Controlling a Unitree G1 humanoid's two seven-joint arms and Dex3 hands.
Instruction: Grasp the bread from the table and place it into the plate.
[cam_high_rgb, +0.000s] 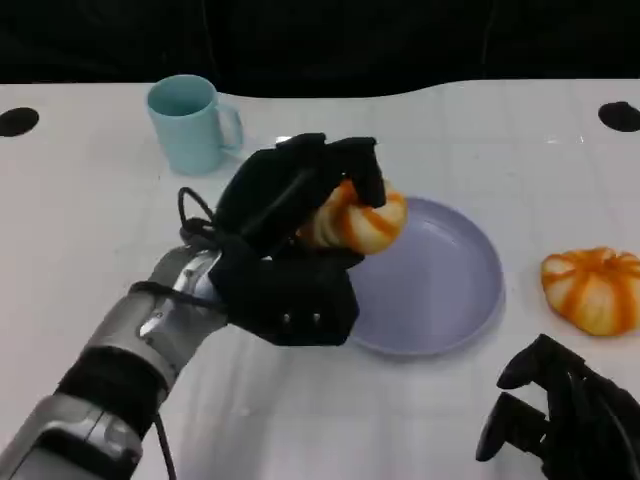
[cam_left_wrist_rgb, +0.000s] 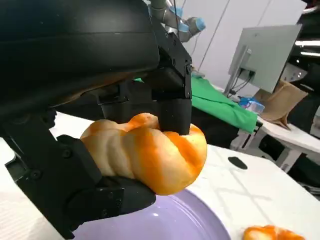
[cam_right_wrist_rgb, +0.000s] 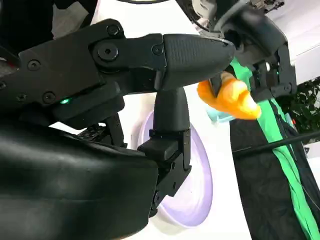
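Right now the left hand (cam_high_rgb: 300, 235) grips the bread (cam_high_rgb: 358, 218), an orange-and-cream striped bun, with black fingers (cam_high_rgb: 345, 165) curled over its top and the thumb side cupped beneath it. Taking the plate (cam_high_rgb: 455, 300) as the landmark, the bread hangs over the plate's left rim, raised off it rather than resting in it; the left wrist view shows the bun (cam_left_wrist_rgb: 150, 152) clamped between upper fingers (cam_left_wrist_rgb: 172, 112) and the lower part of the hand, with the lavender plate (cam_left_wrist_rgb: 175, 222) just below. The silver left forearm (cam_high_rgb: 120, 370) runs away from the plate toward the near-left corner of the white desk (cam_high_rgb: 90, 220).

A second striped bun (cam_high_rgb: 593, 288) lies on the desk to the right of the plate, apart from its rim. A light blue mug (cam_high_rgb: 190, 122) stands upright beyond the plate's far-left side, well apart from it, its handle turned toward the plate's side.

The right hand (cam_high_rgb: 560, 415) sits low, near and to the right of the plate's front edge, holding nothing, its fingers bent and nearly closed. From the right wrist view its fingers (cam_right_wrist_rgb: 175, 55) reach out above the plate (cam_right_wrist_rgb: 197, 175), and the held bread (cam_right_wrist_rgb: 230, 97) shows past them in the left hand (cam_right_wrist_rgb: 260, 45).
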